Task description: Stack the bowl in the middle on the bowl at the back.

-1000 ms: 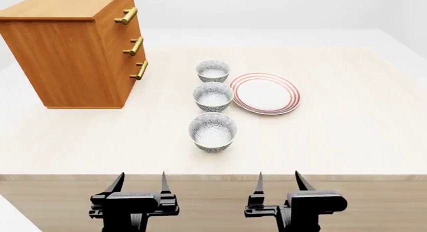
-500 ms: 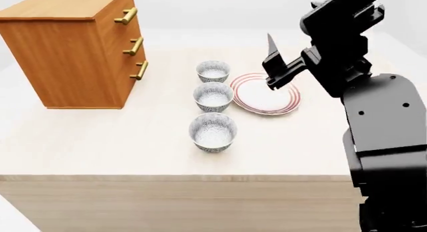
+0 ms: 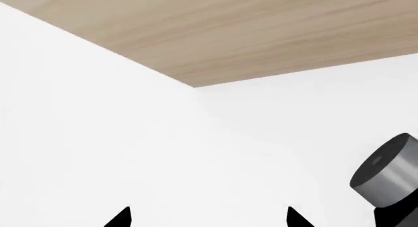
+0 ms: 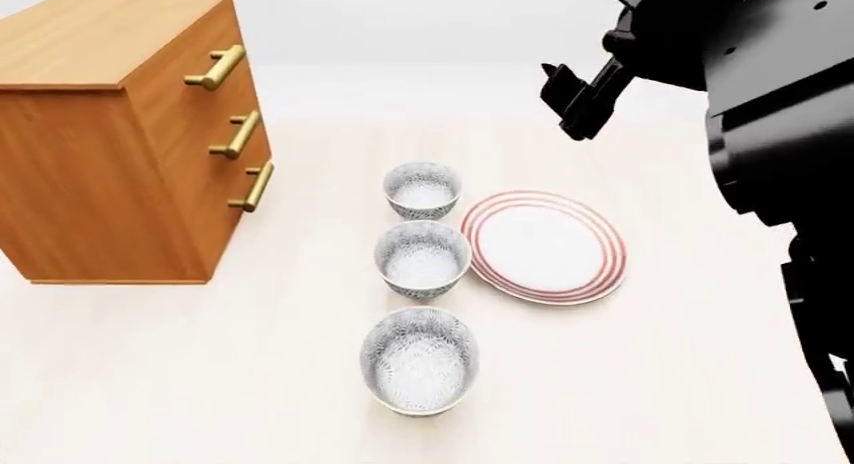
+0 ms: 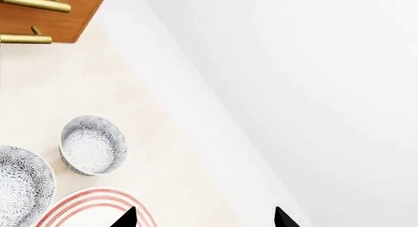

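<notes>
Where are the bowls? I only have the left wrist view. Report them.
Observer: The head view shows three bowls in a row on the table. The middle bowl stands empty, apart from the back bowl.
Operator: Now give me the right gripper.
Observer: The right gripper is open and empty, raised above the table. Its wrist view looks down on the back bowl and the plate. It touches no bowl.
</notes>
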Robot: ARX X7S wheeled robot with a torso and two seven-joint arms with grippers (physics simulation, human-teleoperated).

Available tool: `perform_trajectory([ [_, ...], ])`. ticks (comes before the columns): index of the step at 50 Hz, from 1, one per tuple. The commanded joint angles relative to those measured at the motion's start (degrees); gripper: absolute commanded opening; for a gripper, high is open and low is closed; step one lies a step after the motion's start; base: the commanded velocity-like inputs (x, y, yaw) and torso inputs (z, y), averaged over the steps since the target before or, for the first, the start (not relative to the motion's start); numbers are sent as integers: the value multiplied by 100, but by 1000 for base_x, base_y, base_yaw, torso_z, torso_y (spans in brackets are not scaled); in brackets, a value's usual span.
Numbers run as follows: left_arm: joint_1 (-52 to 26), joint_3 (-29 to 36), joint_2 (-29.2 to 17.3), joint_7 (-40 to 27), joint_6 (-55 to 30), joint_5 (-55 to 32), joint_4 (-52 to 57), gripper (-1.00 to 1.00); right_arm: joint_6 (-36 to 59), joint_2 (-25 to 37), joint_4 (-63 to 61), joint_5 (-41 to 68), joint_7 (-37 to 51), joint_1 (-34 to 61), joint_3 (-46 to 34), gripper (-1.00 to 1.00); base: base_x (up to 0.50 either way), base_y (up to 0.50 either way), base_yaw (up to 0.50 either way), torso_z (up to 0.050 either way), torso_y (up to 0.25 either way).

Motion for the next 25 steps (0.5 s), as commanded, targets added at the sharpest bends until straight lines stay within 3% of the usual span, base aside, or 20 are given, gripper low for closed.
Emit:
perform_trajectory([
  [1, 33, 7, -13, 23, -177, -7, -303, 100, -46, 134, 295, 145, -599, 123, -523, 100, 0, 0, 0, 0, 0],
  [8, -18, -71, -5, 103, -585, -40, -303, 100, -537, 438, 351, 158, -1576, 270, -1414, 100, 0, 0, 0, 0, 0],
  [16, -13, -159, 4, 189, -548, -25, -303, 100, -1098, 220, 1041, 256, -1817, 512, -1519, 100, 9, 0, 0, 0, 0],
  [22, -14, -161, 4, 236, -552, -18, -303, 100, -1400, 223, 1248, 172, -1963, 474, -1806, 100, 500, 0, 0, 0, 0],
  [25, -13, -173, 5, 245, -548, -18, -303, 100, -1714, 266, 1386, 99, -2203, 494, -2087, 100, 0, 0, 0, 0, 0],
])
